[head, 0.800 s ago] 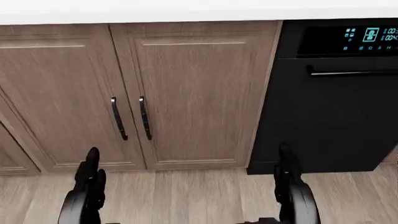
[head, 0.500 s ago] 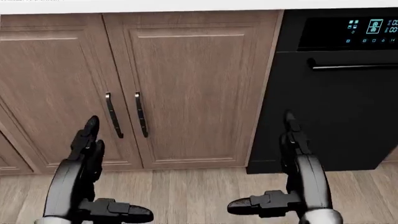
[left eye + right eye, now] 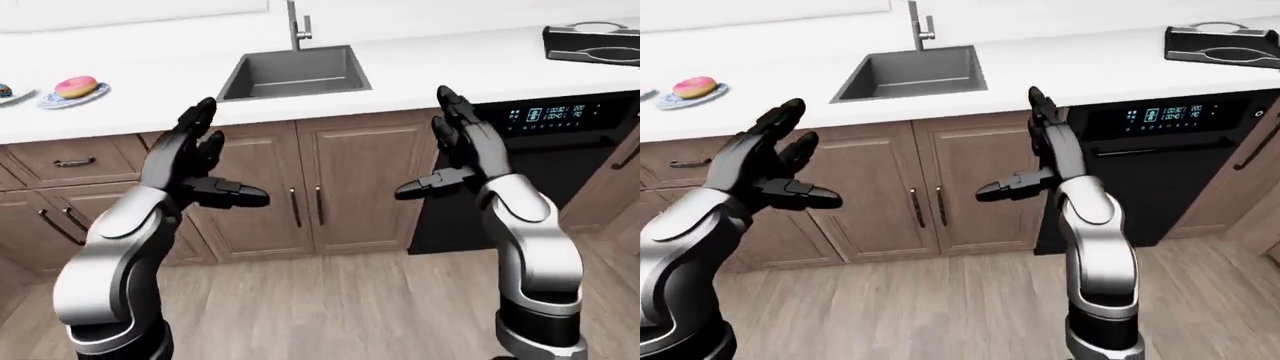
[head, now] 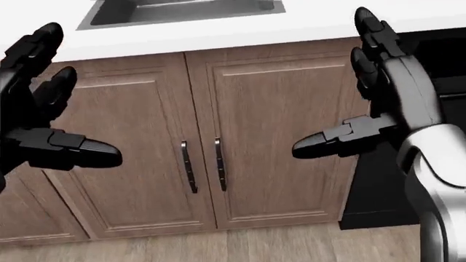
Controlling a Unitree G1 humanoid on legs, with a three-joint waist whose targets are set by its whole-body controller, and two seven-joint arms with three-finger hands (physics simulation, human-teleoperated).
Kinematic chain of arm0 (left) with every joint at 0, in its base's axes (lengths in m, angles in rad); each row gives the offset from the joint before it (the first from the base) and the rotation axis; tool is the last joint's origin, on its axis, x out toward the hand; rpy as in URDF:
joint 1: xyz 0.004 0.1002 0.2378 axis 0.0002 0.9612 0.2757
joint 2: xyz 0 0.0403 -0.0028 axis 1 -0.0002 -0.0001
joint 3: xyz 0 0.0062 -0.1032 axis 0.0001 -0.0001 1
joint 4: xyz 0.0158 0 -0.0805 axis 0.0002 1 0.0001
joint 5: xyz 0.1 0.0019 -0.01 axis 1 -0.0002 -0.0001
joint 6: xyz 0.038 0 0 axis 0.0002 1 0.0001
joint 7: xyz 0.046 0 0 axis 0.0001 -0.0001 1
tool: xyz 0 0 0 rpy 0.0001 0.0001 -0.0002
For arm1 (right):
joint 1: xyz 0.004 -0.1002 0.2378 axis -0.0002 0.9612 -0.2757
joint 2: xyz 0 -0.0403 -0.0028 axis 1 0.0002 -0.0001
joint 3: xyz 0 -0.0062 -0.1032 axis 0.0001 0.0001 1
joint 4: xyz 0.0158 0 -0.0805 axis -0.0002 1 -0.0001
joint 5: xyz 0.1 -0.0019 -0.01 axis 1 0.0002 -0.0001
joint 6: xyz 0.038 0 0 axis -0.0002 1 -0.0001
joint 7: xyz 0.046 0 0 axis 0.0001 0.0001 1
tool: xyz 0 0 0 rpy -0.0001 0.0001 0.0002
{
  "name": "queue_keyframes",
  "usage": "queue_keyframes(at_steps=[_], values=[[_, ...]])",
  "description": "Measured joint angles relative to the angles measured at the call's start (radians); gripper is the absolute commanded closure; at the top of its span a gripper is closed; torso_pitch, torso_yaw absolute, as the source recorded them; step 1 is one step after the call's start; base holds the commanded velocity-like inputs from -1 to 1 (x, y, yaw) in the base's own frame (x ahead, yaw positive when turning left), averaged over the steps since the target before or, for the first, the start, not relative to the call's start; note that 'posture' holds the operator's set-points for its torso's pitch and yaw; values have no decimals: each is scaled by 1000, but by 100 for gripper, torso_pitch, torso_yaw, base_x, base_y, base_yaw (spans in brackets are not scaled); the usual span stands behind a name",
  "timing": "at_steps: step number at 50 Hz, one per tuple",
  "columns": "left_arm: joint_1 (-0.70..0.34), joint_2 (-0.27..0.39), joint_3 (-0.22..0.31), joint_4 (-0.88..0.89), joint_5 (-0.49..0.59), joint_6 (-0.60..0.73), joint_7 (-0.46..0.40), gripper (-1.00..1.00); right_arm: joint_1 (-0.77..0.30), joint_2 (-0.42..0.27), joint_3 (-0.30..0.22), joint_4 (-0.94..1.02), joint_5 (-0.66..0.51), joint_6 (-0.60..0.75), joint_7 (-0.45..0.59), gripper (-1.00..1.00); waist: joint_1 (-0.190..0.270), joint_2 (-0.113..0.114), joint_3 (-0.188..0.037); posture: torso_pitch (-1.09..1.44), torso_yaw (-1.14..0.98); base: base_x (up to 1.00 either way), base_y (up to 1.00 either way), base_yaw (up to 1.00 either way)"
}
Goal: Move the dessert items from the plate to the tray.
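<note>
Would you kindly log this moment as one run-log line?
phase: approach | left hand: open, raised, empty | right hand: open, raised, empty | donut: on plate, countertop left | tray: countertop right

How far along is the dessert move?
Nothing is done: the pink donut sits on its plate at the counter's left, and the black tray lies far right. The left hand and right hand are open and hold nothing. Every transfer remains.
</note>
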State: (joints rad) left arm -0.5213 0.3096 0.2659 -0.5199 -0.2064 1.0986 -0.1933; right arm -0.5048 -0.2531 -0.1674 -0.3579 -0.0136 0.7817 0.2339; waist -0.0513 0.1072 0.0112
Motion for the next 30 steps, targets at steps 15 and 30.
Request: queue_keyframes(at_steps=[15, 30], values=[[-1, 36, 32, -16, -114, 64, 60, -100, -11, 8, 8, -16, -43, 50, 47, -100, 26, -148, 26, 0, 0, 52, 93, 0], [-47, 104, 67, -37, -174, 78, 96, -100, -85, -26, 6, -66, -3, 141, 64, -100, 72, -73, 54, 0, 0, 37, 100, 0]])
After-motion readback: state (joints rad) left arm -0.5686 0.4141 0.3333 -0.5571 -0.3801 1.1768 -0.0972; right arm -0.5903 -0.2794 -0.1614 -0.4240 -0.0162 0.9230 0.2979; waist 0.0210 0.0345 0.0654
